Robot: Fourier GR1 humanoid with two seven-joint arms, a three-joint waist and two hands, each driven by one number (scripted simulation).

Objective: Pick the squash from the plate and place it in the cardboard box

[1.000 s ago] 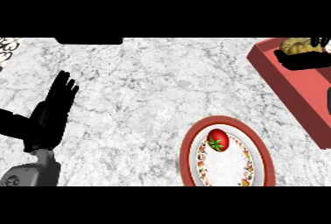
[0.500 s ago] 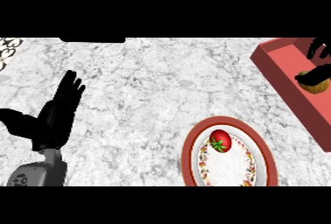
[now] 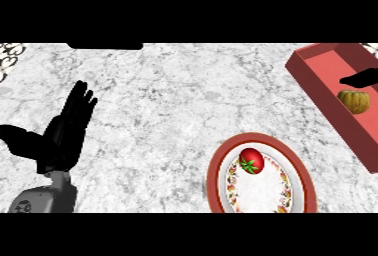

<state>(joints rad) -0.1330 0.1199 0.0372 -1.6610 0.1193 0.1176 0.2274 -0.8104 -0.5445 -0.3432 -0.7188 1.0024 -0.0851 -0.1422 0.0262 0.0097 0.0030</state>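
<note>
The squash (image 3: 355, 100) lies in the box (image 3: 316, 75); a tomato (image 3: 251, 160) sits on the plate (image 3: 221, 170). Left robot hand (image 3: 65, 134) rests open, empty.

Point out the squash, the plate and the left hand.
squash (image 3: 355, 101), head view, middle of its body, inside the red box.
plate (image 3: 301, 175), head view, red rim at right.
left hand (image 3: 65, 135), head view, palm.
</note>
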